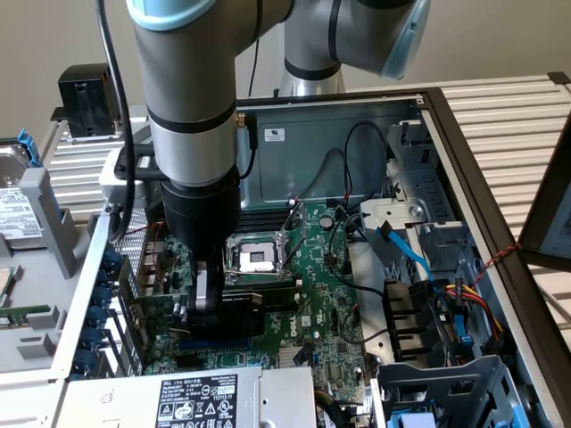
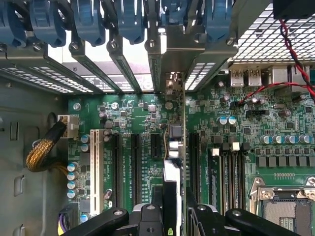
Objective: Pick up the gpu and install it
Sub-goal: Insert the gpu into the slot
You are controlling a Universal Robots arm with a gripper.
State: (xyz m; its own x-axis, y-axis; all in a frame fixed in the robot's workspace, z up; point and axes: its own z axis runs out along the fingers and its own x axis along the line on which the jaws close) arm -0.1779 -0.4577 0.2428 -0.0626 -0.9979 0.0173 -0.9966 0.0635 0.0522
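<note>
The gpu (image 1: 245, 314) is a small card with a black shroud, held on edge low over the green motherboard (image 1: 330, 294) inside the open computer case. My gripper (image 1: 207, 299) is shut on it from above. In the wrist view the gpu (image 2: 172, 167) appears edge-on as a thin strip between my gripper's (image 2: 172, 209) black fingers (image 2: 156, 206). It runs between the black expansion slots (image 2: 135, 167) of the motherboard (image 2: 123, 113). Its metal end bracket (image 2: 178, 46) stands against the case's rear slot openings. Whether the card's edge is seated in a slot cannot be told.
Blue retention clips (image 2: 88, 19) line the rear wall. The silver CPU socket (image 1: 257, 257) lies just beyond the card. A power supply (image 1: 196, 397) sits in front, a drive cage (image 1: 446, 392) and cable bundles (image 1: 464, 303) at the exterior view's right. A hard drive (image 1: 13, 209) rests outside the case.
</note>
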